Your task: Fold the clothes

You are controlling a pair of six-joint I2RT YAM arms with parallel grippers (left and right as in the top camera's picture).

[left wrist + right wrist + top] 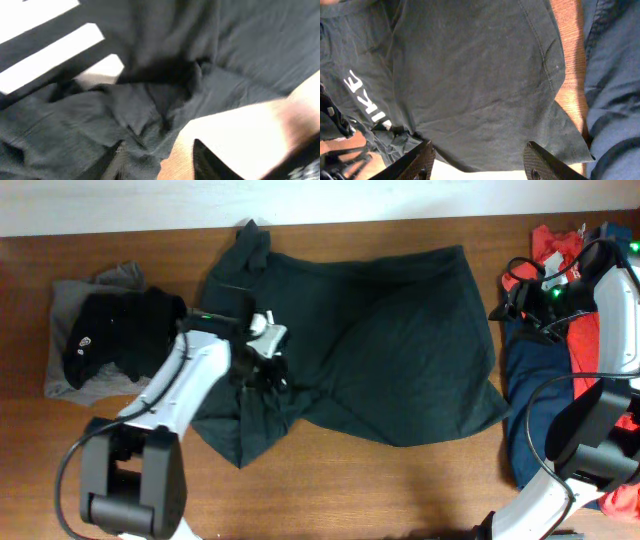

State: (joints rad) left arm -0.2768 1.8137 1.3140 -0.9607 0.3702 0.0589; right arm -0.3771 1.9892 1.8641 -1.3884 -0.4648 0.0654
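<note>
The dark T-shirt (390, 340) lies spread in the middle of the table (400, 480), its left side bunched where the left gripper (262, 367) moves above the cloth, opening, probably to gather it for a fold. The right gripper (479, 155) hovers over the right hem, fingers spread and empty, likely waiting. Its white letters (364, 100) read "KE". A grey and black pile (100, 340) sits left, red and navy garments (530, 390) right
</note>
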